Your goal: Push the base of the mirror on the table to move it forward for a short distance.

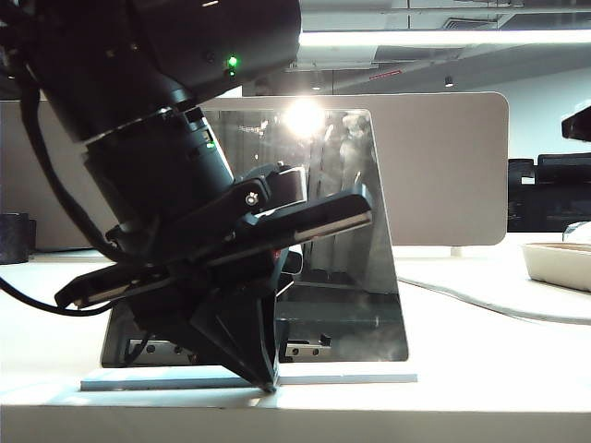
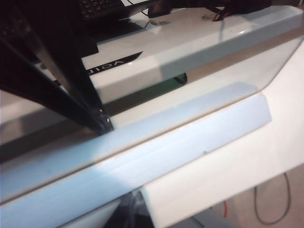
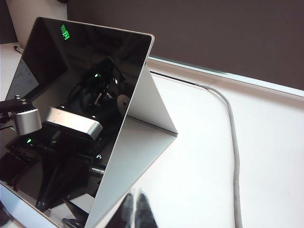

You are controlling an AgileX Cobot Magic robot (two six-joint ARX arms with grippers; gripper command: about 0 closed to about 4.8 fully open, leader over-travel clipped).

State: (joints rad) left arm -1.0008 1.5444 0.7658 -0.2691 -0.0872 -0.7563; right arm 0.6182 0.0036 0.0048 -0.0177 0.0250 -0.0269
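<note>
The base (image 1: 351, 377) lies flat near the front edge of the table (image 1: 499, 369), a thin pale plate reaching a little past the bottom corners of the mirror (image 1: 360, 277) that stands on it. The mirror leans back, with a bright glare near its top. The left gripper (image 1: 268, 383) comes down in front of it, its dark fingertips drawn together to a point that touches the base's front part.

The left wrist view shows that contact from close by: the left gripper's tips (image 2: 104, 124) meet at the base's front edge, and no gap shows between them, so the jaws stand closed with nothing between.

The right wrist view alone shows the mirror (image 3: 71, 118) from the side and slightly in front: one slanted glass panel and one pale rear support leaf (image 3: 142, 137) forming a tent shape on the table (image 3: 204, 156), the left arm reflected in the glass. The right gripper (image 3: 135, 213) appears only as blurred dark tips by the frame edge, apart from the mirror; its jaws are closed.

Counted: one mirror, one base, two grippers. One grey cable (image 3: 232, 147) runs across the table behind the mirror. One beige divider panel (image 1: 452, 166) stands farther back, and one shallow tray (image 1: 559, 263) sits at the right.
</note>
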